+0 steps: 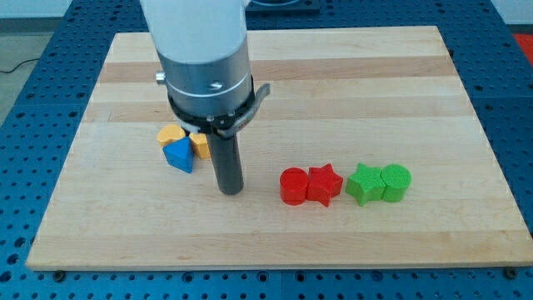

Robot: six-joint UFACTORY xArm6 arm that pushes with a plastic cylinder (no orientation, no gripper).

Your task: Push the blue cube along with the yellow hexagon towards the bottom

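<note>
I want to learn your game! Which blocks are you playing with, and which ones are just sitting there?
Playing with: blue block, yellow block, my tip, just to their right.

Just sitting: another yellow block, red cylinder, red star, green star, green cylinder.

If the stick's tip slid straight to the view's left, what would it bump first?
Probably the blue block. My tip sits just to its right and slightly lower, so it might only clip the bottom corner or slip past. The yellow blocks lie higher up, out of that line.
</note>
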